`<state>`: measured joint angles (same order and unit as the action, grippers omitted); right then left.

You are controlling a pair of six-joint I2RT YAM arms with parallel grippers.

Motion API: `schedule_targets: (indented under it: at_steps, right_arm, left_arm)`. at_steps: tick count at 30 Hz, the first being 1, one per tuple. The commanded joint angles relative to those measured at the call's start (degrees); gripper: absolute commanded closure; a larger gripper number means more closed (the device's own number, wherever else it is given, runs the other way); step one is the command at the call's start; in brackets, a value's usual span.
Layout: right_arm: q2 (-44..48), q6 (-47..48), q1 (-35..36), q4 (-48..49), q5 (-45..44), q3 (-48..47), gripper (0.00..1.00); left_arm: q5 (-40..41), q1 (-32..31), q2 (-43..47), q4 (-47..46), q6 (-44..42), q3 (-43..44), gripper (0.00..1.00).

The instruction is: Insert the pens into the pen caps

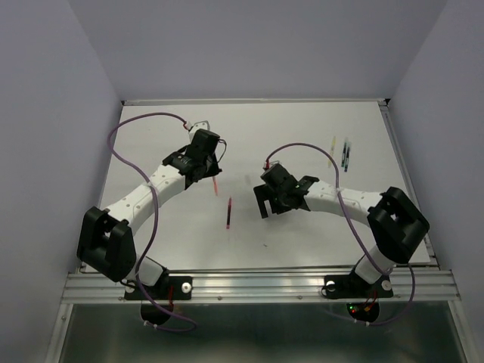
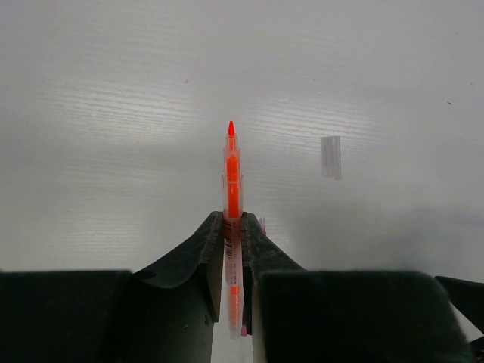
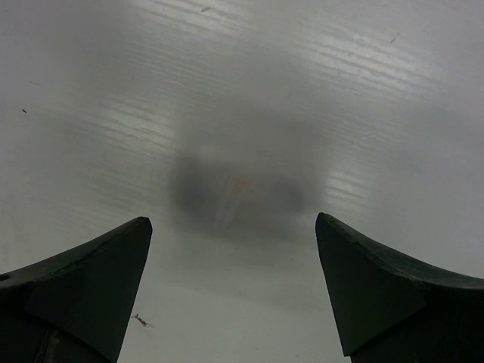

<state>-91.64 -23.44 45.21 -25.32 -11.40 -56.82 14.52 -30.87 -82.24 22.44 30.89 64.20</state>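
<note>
My left gripper [image 2: 233,224] is shut on an orange-red pen [image 2: 232,178], whose bare tip points away from the fingers. A pale translucent pen cap [image 2: 330,157] lies on the white surface to the right of that tip, apart from it. From above, the left gripper [image 1: 211,169] hangs over the table's middle left with the orange-red pen [image 1: 216,184] sticking out of it. A maroon pen [image 1: 228,213] lies just beyond. My right gripper [image 1: 270,206] is open and holds nothing. In its wrist view the right gripper [image 3: 233,219] hovers low over bare table with only a faint blurred reflection.
A yellow pen [image 1: 331,147] and two dark pens [image 1: 345,156] lie together at the back right of the table [image 1: 166,234]. Grey walls close in the left, right and back sides. A purple cable loops above each arm.
</note>
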Motion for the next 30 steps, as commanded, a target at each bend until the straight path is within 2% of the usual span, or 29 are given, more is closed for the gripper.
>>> schedule_targets:
  at_steps: [1,9,14,15,18,19,26,28,30]
  right_arm:
    - [-2.4,-3.6,2.0,-1.5,-4.8,-1.5,0.06]
    - [-7.0,-8.5,4.1,-1.9,-9.4,-2.1,0.19]
    - [-8.6,-10.9,4.6,-2.3,-10.7,-2.6,0.37]
    - [-8.8,-11.6,4.6,-2.7,-10.4,-2.8,0.45]
    - [-8.6,-12.1,5.2,-3.4,-10.6,-3.0,0.56]
    - [-8.5,-12.2,5.2,-3.6,-10.7,-2.9,0.62]
    - [-9.7,-11.4,5.2,-3.5,-12.9,-2.7,0.75]
    - [-10.6,-10.8,5.2,-3.4,-12.9,-2.9,0.87]
    - [-11.1,-9.6,5.2,-3.1,-11.6,-3.0,0.91]
  left_arm:
    - [-0.5,0.5,0.3,-1.2,-0.7,-0.4,1.0]
    - [-1.6,0.6,0.7,-2.5,-0.8,-0.9,1.0]
    - [-2.0,0.7,0.5,-2.7,-0.9,-1.2,1.0]
    - [-2.1,0.7,0.5,-2.8,-1.0,-1.3,1.0]
    - [-2.6,0.7,0.4,-2.9,-1.1,-1.1,1.0]
    - [-2.7,0.7,0.4,-3.0,-1.2,-1.2,1.0]
    - [-3.7,0.7,0.1,-3.6,-1.4,-1.8,1.0]
    - [-3.9,0.7,0.1,-3.6,-1.3,-2.2,1.0]
    - [-3.7,0.7,0.1,-3.5,-1.3,-2.2,1.0]
